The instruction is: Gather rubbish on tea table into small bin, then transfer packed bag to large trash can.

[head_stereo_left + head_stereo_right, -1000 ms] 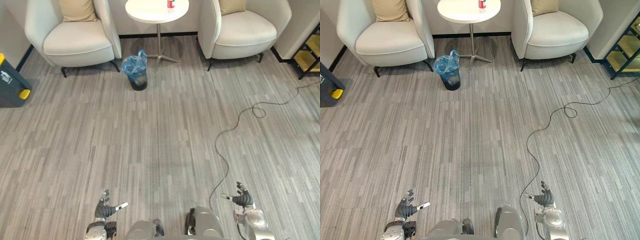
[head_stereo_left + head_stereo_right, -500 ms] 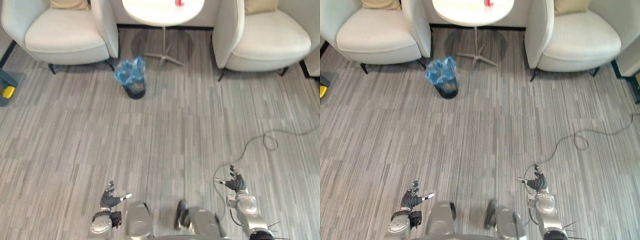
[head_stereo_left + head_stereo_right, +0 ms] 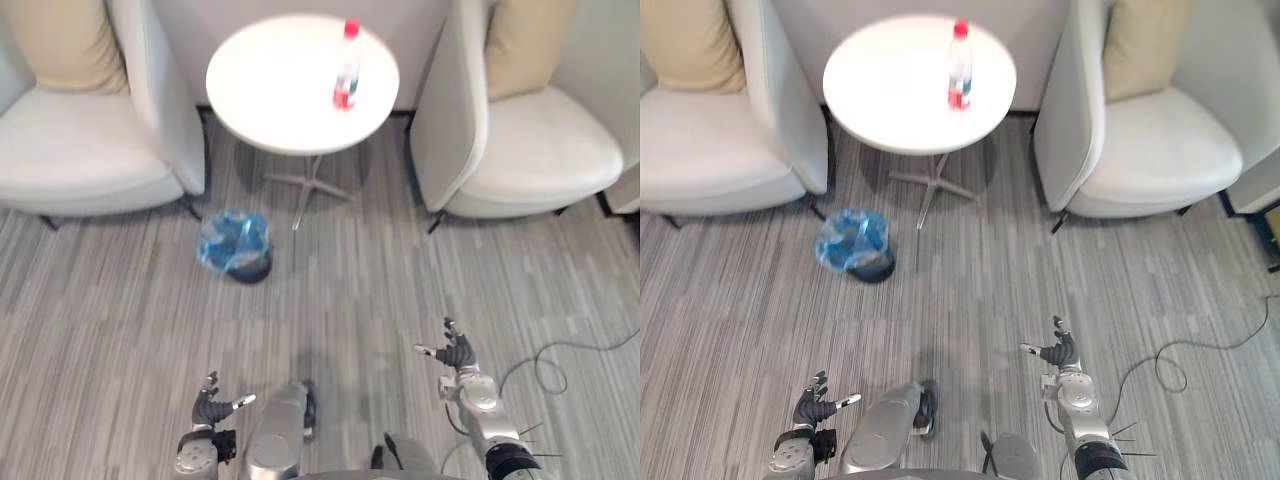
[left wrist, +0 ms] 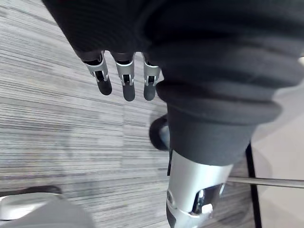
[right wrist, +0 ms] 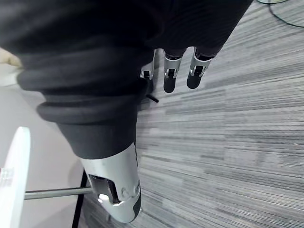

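The bottle (image 3: 346, 66) is standing upright on the round white worktop (image 3: 270, 90), toward its far right part and well apart from both hands. The bin (image 3: 234, 246), lined with a blue bag, is sitting on the floor just near-left of the worktop's stand, close to the left armchair (image 3: 70, 160). A second armchair (image 3: 540, 150) is flanking the worktop on the right.

The left hand (image 3: 212, 408) is hanging low at the near left, its fingers (image 4: 123, 85) straight and loosely spread, holding nothing. The right hand (image 3: 457, 353) is riding a little farther at the near right, its fingers likewise relaxed and empty, thumb out to the side.

The rubbish is probably not yet being reached for; the robot seems to be standing short of the worktop.

Several things could be going wrong from here. The bottle is tall and narrow, so a spread hand arriving too fast or from the side may be tipping it, and it could be rolling off the round edge. The worktop is resting on a single thin stand, so a bump could be rocking it. The bin is low with a loose bag rim, so a release from high up may be missing its mouth. An approach drifting left risks knocking the bin over.
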`<state>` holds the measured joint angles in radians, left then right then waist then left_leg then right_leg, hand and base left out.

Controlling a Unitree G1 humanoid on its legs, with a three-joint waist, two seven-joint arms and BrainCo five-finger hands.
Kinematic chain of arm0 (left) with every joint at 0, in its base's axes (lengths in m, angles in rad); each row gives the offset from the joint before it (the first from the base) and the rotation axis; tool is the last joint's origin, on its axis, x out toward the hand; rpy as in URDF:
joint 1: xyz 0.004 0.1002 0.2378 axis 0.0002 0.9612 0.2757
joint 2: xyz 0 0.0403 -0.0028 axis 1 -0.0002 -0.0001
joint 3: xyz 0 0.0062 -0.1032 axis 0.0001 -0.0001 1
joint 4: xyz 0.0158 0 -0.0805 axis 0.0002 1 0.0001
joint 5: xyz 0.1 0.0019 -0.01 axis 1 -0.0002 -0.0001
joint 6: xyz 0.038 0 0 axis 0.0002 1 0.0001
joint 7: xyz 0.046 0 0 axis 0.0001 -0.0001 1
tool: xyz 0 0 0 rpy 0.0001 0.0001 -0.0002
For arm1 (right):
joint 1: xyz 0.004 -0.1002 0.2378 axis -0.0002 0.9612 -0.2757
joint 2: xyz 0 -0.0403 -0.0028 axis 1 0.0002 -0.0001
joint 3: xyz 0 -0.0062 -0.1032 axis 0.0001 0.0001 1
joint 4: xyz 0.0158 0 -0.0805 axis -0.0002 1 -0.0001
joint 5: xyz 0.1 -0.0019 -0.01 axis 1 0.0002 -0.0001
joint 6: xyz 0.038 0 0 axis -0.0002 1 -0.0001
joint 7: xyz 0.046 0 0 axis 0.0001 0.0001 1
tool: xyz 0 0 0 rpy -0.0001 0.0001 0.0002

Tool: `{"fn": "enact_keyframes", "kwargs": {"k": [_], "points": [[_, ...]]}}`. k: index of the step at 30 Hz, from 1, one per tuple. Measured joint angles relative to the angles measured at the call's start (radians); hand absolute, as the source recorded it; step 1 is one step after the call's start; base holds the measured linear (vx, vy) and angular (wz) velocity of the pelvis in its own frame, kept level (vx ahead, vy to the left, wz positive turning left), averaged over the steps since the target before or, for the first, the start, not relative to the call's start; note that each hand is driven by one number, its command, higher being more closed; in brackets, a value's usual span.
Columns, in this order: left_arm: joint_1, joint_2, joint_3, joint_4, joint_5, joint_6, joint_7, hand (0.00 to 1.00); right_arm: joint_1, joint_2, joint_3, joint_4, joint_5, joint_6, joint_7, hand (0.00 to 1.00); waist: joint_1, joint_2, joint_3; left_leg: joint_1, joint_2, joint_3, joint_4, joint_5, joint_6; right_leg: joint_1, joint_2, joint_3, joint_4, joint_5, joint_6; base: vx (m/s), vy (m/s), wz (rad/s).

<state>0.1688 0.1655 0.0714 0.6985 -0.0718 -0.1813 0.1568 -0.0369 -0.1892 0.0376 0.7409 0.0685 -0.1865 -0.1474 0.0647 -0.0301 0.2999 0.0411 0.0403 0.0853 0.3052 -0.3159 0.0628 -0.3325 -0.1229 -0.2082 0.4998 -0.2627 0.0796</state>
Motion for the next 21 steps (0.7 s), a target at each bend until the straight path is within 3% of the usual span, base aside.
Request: {"fn": "enact_keyframes", "kwargs": {"k": [1, 2, 3, 4, 5, 6, 7, 8, 10, 12, 13, 14, 15, 17, 21], "points": [[-0.007, -0.004, 0.0, 0.0, 0.001, 0.0, 0.001, 0.0, 0.009, -0.005, -0.002, 0.0, 0.0, 0.004, -0.002, 0.0, -0.004, -0.002, -0.003, 0.033, 0.01, -0.02, -0.013, -0.02, -0.038, -0.01, 0.031, 0.048, -0.19, 0.14, 0.003, 0.57, -0.182, 0.92], [-0.01, -0.003, -0.001, 0.0, 0.001, 0.0, 0.001, 0.0, 0.018, -0.005, -0.003, 0.0, -0.001, 0.008, -0.003, 0.0, -0.003, 0.0, -0.011, 0.049, 0.017, -0.052, -0.007, -0.038, -0.068, 0.001, 0.054, 0.076, -0.244, 0.277, 0.002, 0.59, -0.209, 0.95], [-0.025, -0.015, -0.001, 0.011, 0.002, 0.001, 0.003, 0.0, 0.02, -0.015, -0.004, -0.001, -0.002, 0.01, -0.003, 0.0, 0.003, 0.025, -0.021, 0.049, 0.049, -0.081, 0.022, -0.05, -0.09, 0.005, 0.073, 0.077, -0.221, 0.315, -0.052, 0.59, -0.214, 0.78], [-0.036, -0.022, 0.0, 0.01, 0.003, -0.001, 0.003, 0.0, 0.017, -0.015, -0.007, -0.02, -0.002, 0.015, -0.004, 0.0, 0.009, 0.037, -0.029, 0.002, 0.077, -0.089, 0.113, -0.023, -0.135, 0.011, 0.079, 0.04, -0.201, 0.291, -0.073, 0.59, -0.227, 0.61], [-0.037, -0.024, -0.001, 0.01, 0.003, -0.001, 0.003, 0.0, 0.008, -0.014, -0.006, -0.035, -0.003, 0.016, -0.003, 0.0, 0.006, 0.04, -0.028, -0.033, 0.087, -0.086, 0.186, 0.006, -0.155, 0.022, 0.08, 0.023, -0.197, 0.274, -0.081, 0.55, -0.233, 0.6], [-0.039, -0.035, 0.0, 0.011, 0.003, 0.002, 0.003, 0.0, 0.005, -0.017, -0.007, -0.077, -0.003, 0.016, -0.005, 0.0, 0.003, 0.05, -0.022, -0.106, 0.108, -0.077, 0.375, 0.096, -0.157, 0.085, 0.086, 0.001, -0.219, 0.253, -0.097, 0.51, -0.228, 0.54], [-0.038, -0.045, -0.001, 0.011, 0.002, 0.002, 0.003, 0.0, 0.005, -0.019, -0.009, -0.107, -0.003, 0.014, -0.008, 0.0, 0.008, 0.057, -0.012, -0.161, 0.145, -0.053, 0.509, 0.101, -0.15, 0.156, 0.095, -0.008, -0.257, 0.247, -0.105, 0.59, -0.225, 0.58], [-0.04, -0.046, -0.01, 0.012, 0.002, 0.001, 0.003, 0.0, 0.005, -0.01, -0.016, -0.152, -0.003, 0.006, -0.025, 0.0, 0.009, 0.048, -0.005, -0.213, 0.169, 0.01, 0.593, 0.055, -0.117, 0.264, 0.094, -0.01, -0.31, 0.242, -0.112, 0.54, -0.151, 0.42], [-0.044, -0.045, -0.028, 0.005, 0.003, -0.002, 0.002, 0.0, 0.004, -0.011, -0.033, -0.191, -0.003, -0.015, -0.029, 0.0, 0.011, 0.039, -0.003, -0.264, 0.157, 0.057, 0.543, 0.041, -0.104, 0.327, 0.08, -0.015, -0.344, 0.242, -0.112, 0.36, -0.057, 0.21], [-0.044, -0.048, -0.042, -0.003, 0.003, -0.003, 0.002, 0.0, 0.0, -0.013, -0.063, -0.231, -0.003, -0.033, -0.037, 0.0, 0.01, 0.043, -0.003, -0.317, 0.149, 0.108, 0.372, 0.046, -0.11, 0.359, 0.073, -0.024, -0.363, 0.237, -0.103, 0.33, 0.024, -0.06], [-0.042, -0.049, -0.042, -0.003, 0.003, -0.003, 0.002, 0.0, 0.006, -0.013, -0.082, -0.26, -0.003, -0.035, -0.051, 0.0, 0.011, 0.06, -0.006, -0.33, 0.143, 0.133, 0.207, 0.119, -0.13, 0.378, 0.075, -0.032, -0.364, 0.207, -0.062, 0.31, 0.092, -0.18], [-0.031, -0.062, -0.043, -0.003, 0.003, -0.003, 0.002, 0.0, 0.02, -0.023, -0.099, -0.293, -0.003, -0.034, -0.057, 0.0, 0.009, 0.104, -0.016, -0.339, 0.159, 0.133, 0.085, 0.298, -0.09, 0.4, 0.109, -0.031, -0.359, 0.154, -0.037, 0.31, 0.107, -0.14], [-0.036, -0.061, -0.042, 0.002, 0.004, -0.002, 0.002, 0.0, 0.026, -0.011, -0.111, -0.295, -0.004, -0.035, -0.065, 0.0, 0.009, 0.102, -0.013, -0.335, 0.158, 0.142, 0.108, 0.259, -0.052, 0.412, 0.107, -0.028, -0.354, 0.125, -0.027, 0.3, 0.12, 0.08], [-0.049, -0.064, -0.049, 0.002, 0.006, -0.003, -0.001, 0.0, 0.039, 0.005, -0.117, -0.298, -0.013, -0.033, -0.072, 0.0, 0.01, 0.056, -0.012, -0.309, 0.099, 0.156, 0.078, 0.255, -0.052, 0.392, 0.039, -0.01, -0.303, 0.09, 0.002, 0.22, 0.114, 0.15], [0.008, -0.061, -0.06, 0.006, 0.006, -0.001, -0.001, 0.0, -0.018, 0.025, -0.057, -0.3, -0.046, -0.035, -0.068, 0.0, 0.01, 0.045, -0.008, -0.234, 0.059, 0.216, 0.085, 0.157, -0.035, 0.324, -0.04, 0.061, -0.06, 0.018, 0.033, 0.13, 0.093, -0.33]]}}
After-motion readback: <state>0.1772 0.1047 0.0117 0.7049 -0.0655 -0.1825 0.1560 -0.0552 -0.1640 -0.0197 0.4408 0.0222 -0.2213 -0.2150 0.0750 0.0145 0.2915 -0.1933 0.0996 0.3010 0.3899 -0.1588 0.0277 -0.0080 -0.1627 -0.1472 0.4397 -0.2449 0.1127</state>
